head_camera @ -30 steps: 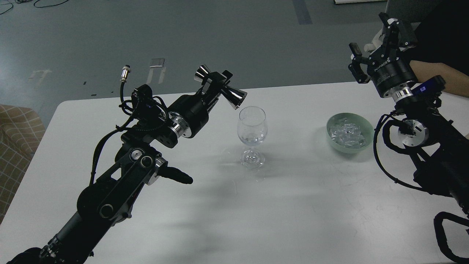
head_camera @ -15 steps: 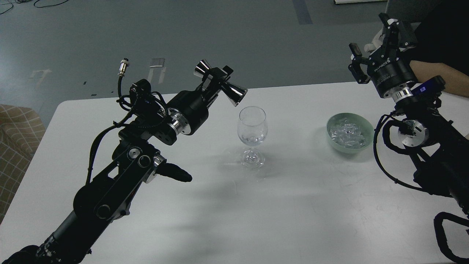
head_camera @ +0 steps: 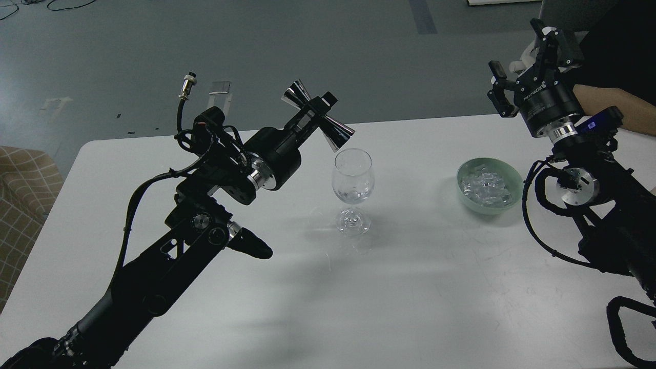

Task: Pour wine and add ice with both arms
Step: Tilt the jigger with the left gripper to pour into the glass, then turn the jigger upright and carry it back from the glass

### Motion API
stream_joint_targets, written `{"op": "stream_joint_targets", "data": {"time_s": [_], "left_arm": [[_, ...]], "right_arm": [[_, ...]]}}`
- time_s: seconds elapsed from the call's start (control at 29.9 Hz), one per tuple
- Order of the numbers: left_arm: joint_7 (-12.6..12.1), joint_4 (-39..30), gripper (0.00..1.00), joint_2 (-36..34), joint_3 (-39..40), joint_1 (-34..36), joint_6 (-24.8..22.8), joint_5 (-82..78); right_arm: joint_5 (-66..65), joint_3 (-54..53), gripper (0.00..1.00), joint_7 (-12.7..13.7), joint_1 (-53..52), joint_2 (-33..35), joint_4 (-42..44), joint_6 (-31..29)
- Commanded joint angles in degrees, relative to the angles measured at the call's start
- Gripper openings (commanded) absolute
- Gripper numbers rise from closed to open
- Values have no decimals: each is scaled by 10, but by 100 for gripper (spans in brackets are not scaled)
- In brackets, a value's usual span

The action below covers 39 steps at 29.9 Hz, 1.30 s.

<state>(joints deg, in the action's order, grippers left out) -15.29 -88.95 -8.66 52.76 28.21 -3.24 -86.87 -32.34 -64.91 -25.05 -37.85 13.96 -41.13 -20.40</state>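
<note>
A clear stemmed glass stands upright mid-table. A little clear wine sits in its bowl, barely visible. My left gripper is shut on a shiny metal double-cone jigger, tilted with its lower mouth just above and left of the glass rim. A pale green bowl at the right holds a heap of clear ice. My right gripper is open and empty, raised above and behind the bowl.
The white table fills the view; its far edge runs just behind the glass and bowl. A bare human forearm lies at the far right behind my right arm. A checked chair stands at the left.
My left arm has shifted right and slightly up, carrying the jigger closer over the glass rim. The right arm, the glass and the bowl have not moved.
</note>
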Motion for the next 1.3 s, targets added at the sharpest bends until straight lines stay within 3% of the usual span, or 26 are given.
{"op": "stream_joint_targets", "data": {"time_s": [0.0, 0.13, 0.23, 0.37, 0.67, 0.74, 1.0, 1.2, 1.27], "left_arm": [[0, 0, 0, -2, 0, 1, 1, -5], [-3, -1, 0, 8, 8, -2, 11, 3], [-20, -1, 0, 16, 11, -3, 39, 41], [-61, -14, 0, 20, 27, -3, 96, 228], [-65, -19, 0, 18, 142, -12, 110, 518], [-57, -18, 0, 16, 193, -32, 122, 637], [-41, -19, 0, 24, 291, -147, 129, 768], [27, -17, 0, 21, 320, -209, 120, 886], [36, -12, 0, 25, 330, -221, 110, 898]], "right_arm": [[0, 0, 100, 0, 1, 0, 0, 0], [0, 0, 100, 0, 2, 0, -1, 0], [0, 0, 100, 0, 2, 0, 0, 1], [0, 0, 100, 1, 2, 0, 0, 1], [0, 0, 100, 1, 2, 0, 0, 5], [0, 0, 100, 1, 2, 1, 0, 5], [0, 0, 100, 3, 4, 0, 0, 12], [0, 0, 100, 3, 5, 0, 0, 14], [0, 0, 100, 3, 5, 0, 0, 14]]}}
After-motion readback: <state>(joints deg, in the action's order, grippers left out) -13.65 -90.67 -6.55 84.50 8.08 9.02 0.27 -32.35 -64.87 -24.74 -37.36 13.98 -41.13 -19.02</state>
